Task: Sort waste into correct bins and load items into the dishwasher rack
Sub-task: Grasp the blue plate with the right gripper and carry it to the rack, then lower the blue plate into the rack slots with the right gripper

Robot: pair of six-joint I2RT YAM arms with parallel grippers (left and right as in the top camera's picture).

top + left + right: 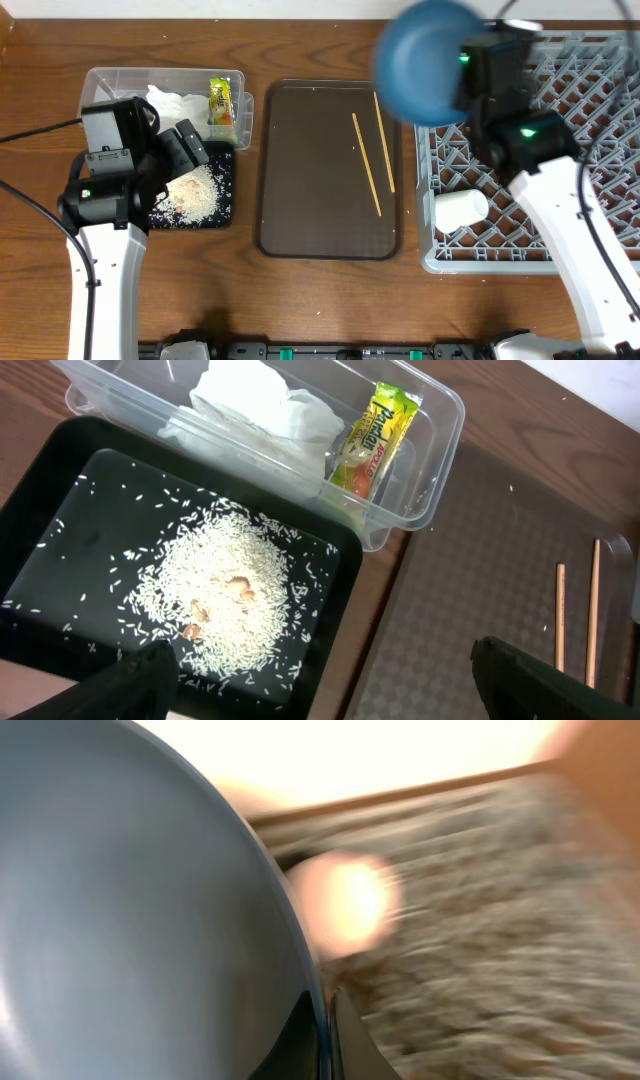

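Wooden surface (330, 300) carries four containers, two at the left, one in the centre and one at the right.

1. Tub (100, 80): one, clear plastic, at the rear left. It holds one crumpled white tissue (178, 103) and one yellow-orange wrapper (220, 100), side by side, the wrapper at the right end.
2. Black tray (225, 165): one, touching the front of the tub. It holds the crumbs (195, 192), gathered in one central heap with loose grains scattered around it.
3. Brown tray (310, 170): one, in the centre. Two chopsticks (366, 165) lie on its right half, roughly parallel, close together and not touching.
4. Rack (500, 240): one, light grey, at the right. One white cup (461, 210) lies on its side among the pegs near the front-left corner.

Left gripper (320, 685): spread wide and holding nothing. It hangs above the rear of the black tray, with one finger at each lower corner of the left wrist view.

Right gripper (325, 1035): pinched tight on the rim of one dark blue bowl (420, 60). The bowl is raised off the surface. In the overhead view it sits over the rear-left corner of the rack and overlaps the rear-right corner of the brown tray. The right wrist view is blurred. Only the bowl's wall and the pinching fingers are distinct in it.
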